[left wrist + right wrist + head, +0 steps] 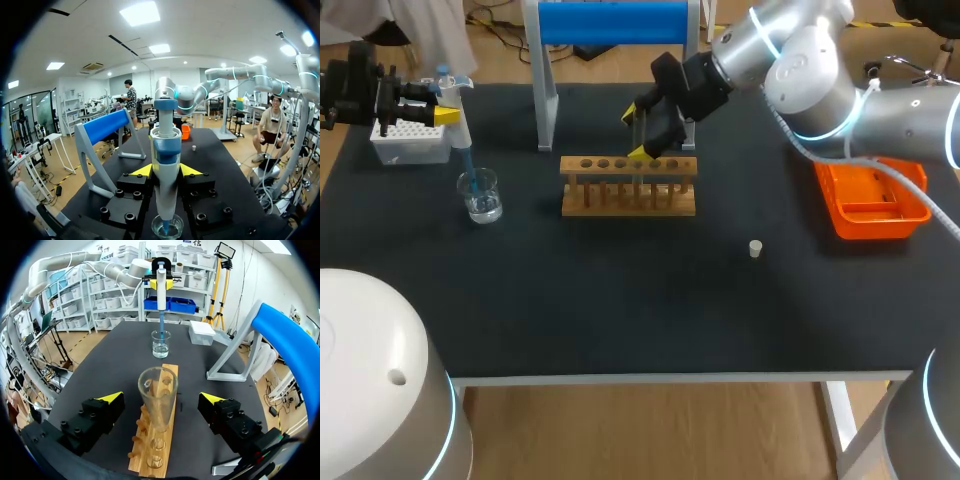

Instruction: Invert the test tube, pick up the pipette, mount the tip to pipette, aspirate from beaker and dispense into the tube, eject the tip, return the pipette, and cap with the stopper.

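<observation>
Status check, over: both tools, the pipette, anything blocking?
Left tool shut on pipette, tip down in beaker. Right tool open, straddling upright test tube in rack. Stopper loose on table; no obstruction seen.

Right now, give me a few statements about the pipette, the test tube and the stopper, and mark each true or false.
1. The tip of the pipette reaches into the beaker. True.
2. The right pincer is shut on the test tube. False: its fingers stand apart on either side of the tube, without touching it.
3. The stopper caps the tube. False: it lies on the table, off to the side of the rack.
4. The left pincer grips the pipette. True.
</observation>
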Controlling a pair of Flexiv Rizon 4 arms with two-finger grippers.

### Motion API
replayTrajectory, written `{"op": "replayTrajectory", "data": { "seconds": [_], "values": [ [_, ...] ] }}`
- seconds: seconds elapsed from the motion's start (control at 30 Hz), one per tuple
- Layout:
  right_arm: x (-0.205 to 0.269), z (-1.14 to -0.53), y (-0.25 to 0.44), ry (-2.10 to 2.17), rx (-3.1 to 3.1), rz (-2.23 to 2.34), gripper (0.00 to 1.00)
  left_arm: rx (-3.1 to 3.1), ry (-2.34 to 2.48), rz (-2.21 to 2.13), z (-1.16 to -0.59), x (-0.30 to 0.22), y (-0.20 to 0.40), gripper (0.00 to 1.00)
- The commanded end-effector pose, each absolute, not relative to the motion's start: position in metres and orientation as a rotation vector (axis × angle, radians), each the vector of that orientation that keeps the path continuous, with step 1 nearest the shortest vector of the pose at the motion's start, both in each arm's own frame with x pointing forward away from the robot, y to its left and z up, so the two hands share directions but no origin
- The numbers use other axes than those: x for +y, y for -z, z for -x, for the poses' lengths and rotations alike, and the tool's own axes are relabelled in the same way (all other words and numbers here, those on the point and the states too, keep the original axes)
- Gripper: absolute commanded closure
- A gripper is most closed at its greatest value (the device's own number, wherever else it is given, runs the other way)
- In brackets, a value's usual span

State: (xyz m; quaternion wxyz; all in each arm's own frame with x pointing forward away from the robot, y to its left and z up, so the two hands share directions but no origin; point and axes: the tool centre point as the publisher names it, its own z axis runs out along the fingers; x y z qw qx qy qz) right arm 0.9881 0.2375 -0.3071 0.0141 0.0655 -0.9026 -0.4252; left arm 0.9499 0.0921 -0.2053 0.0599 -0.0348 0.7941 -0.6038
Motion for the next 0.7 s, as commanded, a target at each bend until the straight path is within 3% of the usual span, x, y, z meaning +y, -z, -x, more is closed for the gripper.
{"op": "replayTrajectory", "data": {
  "seconds": [0.03, 0.7],
  "values": [
    [0.2386, -0.989, 0.3076, 1.319, -2.808, -0.201, 0.0, 2.405, 1.827, 0.105, -0.9501, 0.0924, 0.2048, 1.0],
    [0.2364, -0.9901, 0.3067, 1.295, -2.838, -0.193, 0.0, 2.405, 1.827, 0.105, -0.9501, 0.0924, 0.2048, 1.0]
  ]
}}
